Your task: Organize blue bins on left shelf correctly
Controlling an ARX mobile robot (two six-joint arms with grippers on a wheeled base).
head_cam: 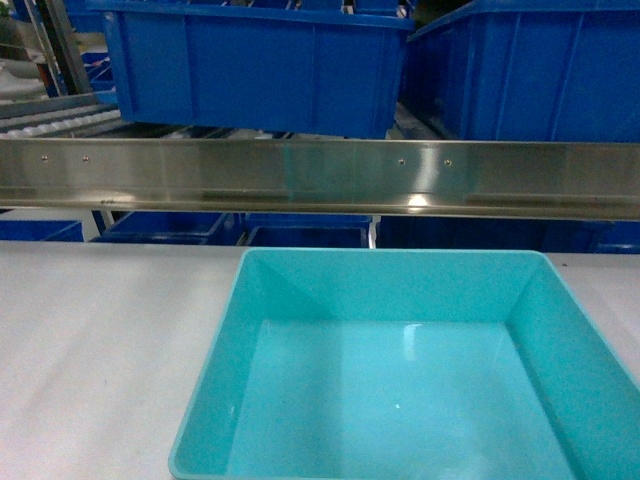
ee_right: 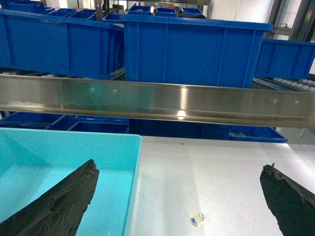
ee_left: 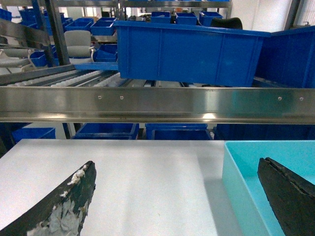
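Note:
One light turquoise blue bin (head_cam: 390,290) stands empty on the white table, right in front of the left shelf's steel beam (head_cam: 300,175). Neither gripper shows in the head view. In the left wrist view my left gripper (ee_left: 177,163) is open, straddling the bin's left wall (ee_left: 241,187): one finger (ee_left: 290,196) hangs over the bin's inside, the other (ee_left: 64,206) over the table. My right gripper (ee_right: 180,165) is open too, astride the bin's right wall (ee_right: 132,187), with its left finger (ee_right: 59,201) over the bin's floor. Neither gripper holds anything.
Royal-blue ribbed crates (head_cam: 250,70) (head_cam: 540,70) sit on the shelf tier above the beam, with white rollers (head_cam: 50,120) at far left. More blue crates (head_cam: 300,232) lie below the beam. A small tape scrap (ee_right: 196,219) lies on the table (head_cam: 100,340).

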